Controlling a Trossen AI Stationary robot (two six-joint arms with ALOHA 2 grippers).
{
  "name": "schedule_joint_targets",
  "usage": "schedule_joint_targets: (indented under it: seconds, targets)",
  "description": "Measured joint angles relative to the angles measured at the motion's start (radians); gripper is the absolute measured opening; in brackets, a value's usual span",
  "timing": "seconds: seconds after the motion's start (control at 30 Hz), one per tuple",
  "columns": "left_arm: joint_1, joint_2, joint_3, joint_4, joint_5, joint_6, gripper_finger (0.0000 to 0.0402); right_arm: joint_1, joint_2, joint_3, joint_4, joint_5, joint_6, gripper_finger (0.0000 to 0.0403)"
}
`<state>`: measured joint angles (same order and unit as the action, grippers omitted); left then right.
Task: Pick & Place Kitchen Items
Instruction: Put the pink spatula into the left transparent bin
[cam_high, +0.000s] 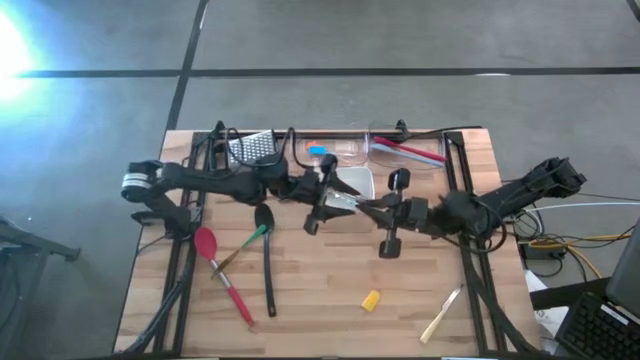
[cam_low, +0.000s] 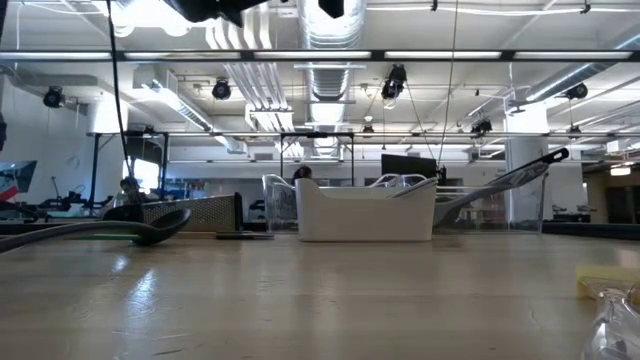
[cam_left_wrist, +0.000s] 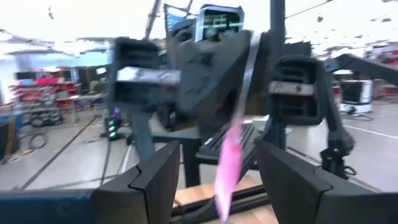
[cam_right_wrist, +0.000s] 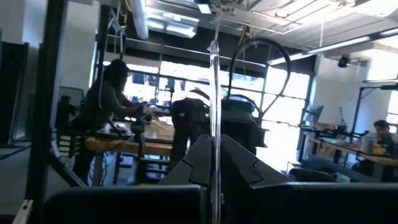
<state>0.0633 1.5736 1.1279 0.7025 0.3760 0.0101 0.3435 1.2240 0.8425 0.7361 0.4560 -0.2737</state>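
Blurred: pink-tipped utensil (cam_left_wrist: 231, 163) between left pincer (cam_left_wrist: 219, 180) fingers; upper end cut off in right pincer (cam_right_wrist: 214, 167).

Red spatula (cam_high: 222, 272), black spoon (cam_high: 266, 250), yellow piece (cam_high: 371, 299) — scattered on wood

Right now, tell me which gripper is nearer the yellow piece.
Right. The right gripper is up above the yellow piece, mid-table; the left gripper is beside it, slightly farther.

Pale wooden worktop (cam_high: 320, 290) on a grey concrete floor (cam_high: 400, 40) crossed by dark lines, open ceiling with silver ducts (cam_low: 330, 30) and strip lights, bright windows (cam_right_wrist: 286, 106), a person (cam_right_wrist: 109, 99) at a distant desk (cam_right_wrist: 124, 144)
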Motion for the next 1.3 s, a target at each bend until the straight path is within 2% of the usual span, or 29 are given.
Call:
schedule_joint_targets:
  seconds: [0.27,0.43,0.57,0.77,1.3]
  targets:
    - [-0.005,0.097,0.132,-0.002,0.113,-0.031,0.0218,0.0,-0.001,0.0,0.0,0.002,0.0,0.0008]
    - [-0.009,0.128,0.157,-0.003,0.132,-0.037,0.0203,0.0,-0.001,0.0,0.0,0.003,0.003,0.0008]
    - [-0.009,0.127,0.152,-0.004,0.125,-0.034,0.0153,0.001,-0.001,0.0,-0.003,0.003,0.005,0.0008]
    - [-0.008,0.122,0.154,-0.004,0.12,-0.005,0.0023,0.0,-0.002,0.0,-0.007,-0.009,0.016,0.0008]
    - [-0.007,0.114,0.153,-0.017,0.096,-0.004,0.0018,0.0,-0.003,0.001,-0.021,-0.009,0.048,0.001]
